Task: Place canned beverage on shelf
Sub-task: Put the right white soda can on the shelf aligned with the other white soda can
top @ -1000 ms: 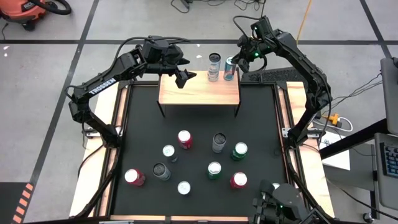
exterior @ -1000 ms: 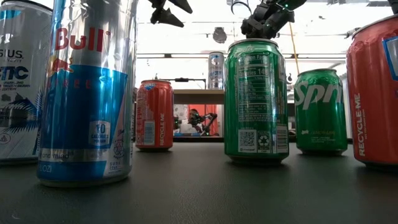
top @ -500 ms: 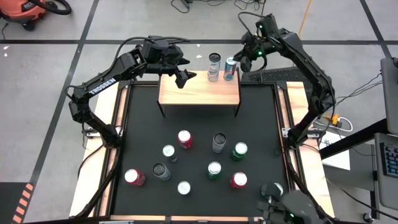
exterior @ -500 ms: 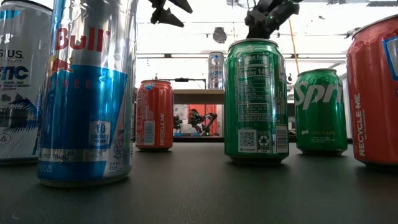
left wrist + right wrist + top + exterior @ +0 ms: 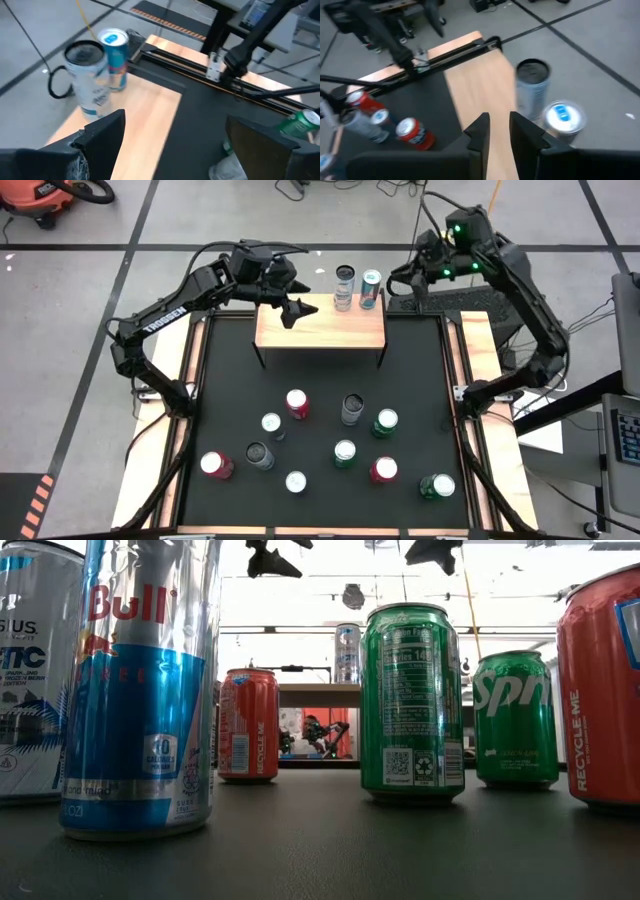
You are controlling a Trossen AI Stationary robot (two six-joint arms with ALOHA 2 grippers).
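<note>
The light-wood shelf (image 5: 320, 326) stands at the far middle of the black table. A blue can (image 5: 371, 288) stands upright on its base at the shelf's far edge, beside a pale can with a dark top (image 5: 344, 286). Both also show in the right wrist view (image 5: 562, 117) (image 5: 532, 87). My right gripper (image 5: 402, 276) hangs above and to the right of the blue can, apart from it, with its fingers (image 5: 482, 131) close together and empty. My left gripper (image 5: 299, 308) is wide open and empty above the shelf's left part (image 5: 145, 115).
Several red, green and grey cans stand on the black table nearer than the shelf, such as a red one (image 5: 297, 402), a grey one (image 5: 352, 408) and a green one (image 5: 386, 421). Big cans (image 5: 412, 700) fill the low view's front.
My right gripper has drawn back from the blue can, going up and toward the table's right edge. The blue can stays upright on the shelf beside the pale can.
</note>
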